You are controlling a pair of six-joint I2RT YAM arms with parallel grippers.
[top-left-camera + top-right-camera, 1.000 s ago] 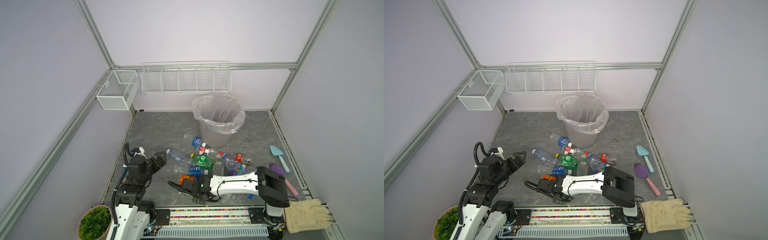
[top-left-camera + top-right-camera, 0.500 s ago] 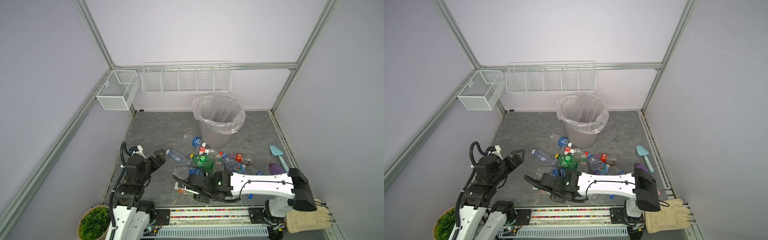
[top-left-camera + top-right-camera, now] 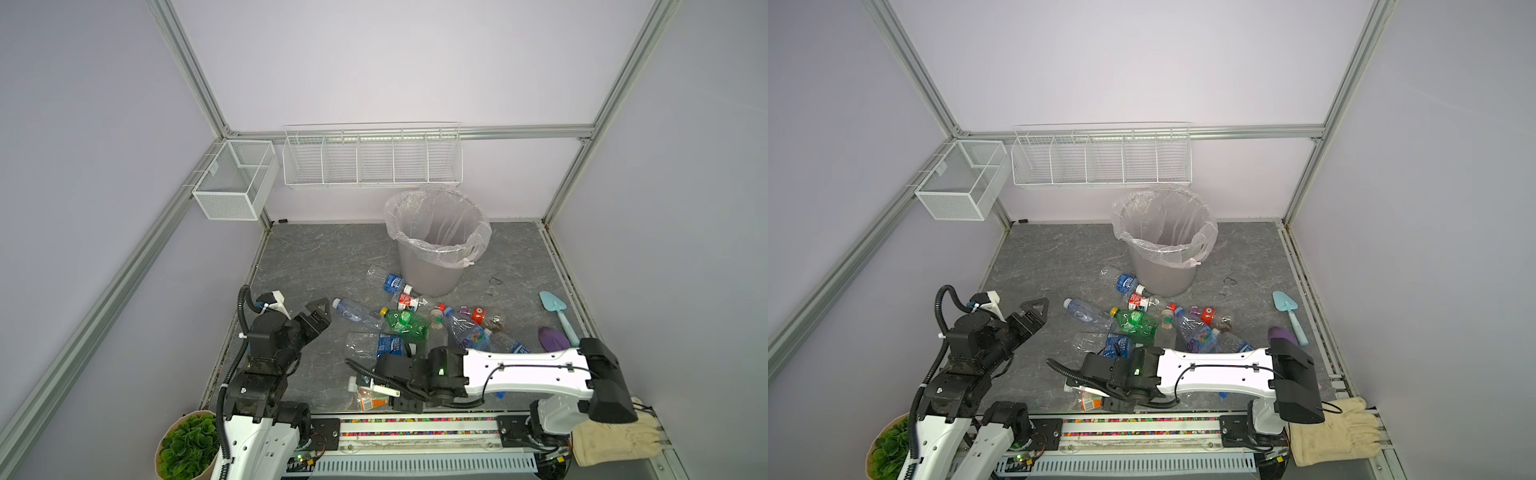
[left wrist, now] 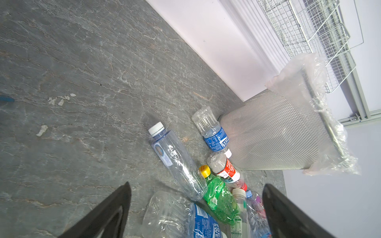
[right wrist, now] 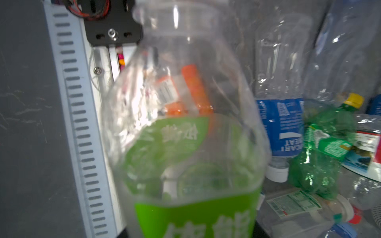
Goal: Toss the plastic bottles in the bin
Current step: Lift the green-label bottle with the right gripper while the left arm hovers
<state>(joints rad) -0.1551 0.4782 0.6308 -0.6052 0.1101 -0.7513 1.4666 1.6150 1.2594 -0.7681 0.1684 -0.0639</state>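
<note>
The right end effector [image 3: 370,385] is sitting low at the near edge of the surface [image 3: 316,257], left of centre, against a clear bottle with a green label [image 5: 191,164]. That bottle is filling the right wrist view. The jaws are hidden there, so a grip cannot be confirmed.

The left end effector [image 4: 196,184] is hanging spread and empty at the near left.

The other plastic bottles [image 3: 401,324] are lying scattered mid-surface. The bin [image 3: 432,270] is standing far centre, and no bottle is showing inside it.

The step in hand is probably a pick. The next move is calling for a firm grip, a lift, and a carry over the rim.
</note>
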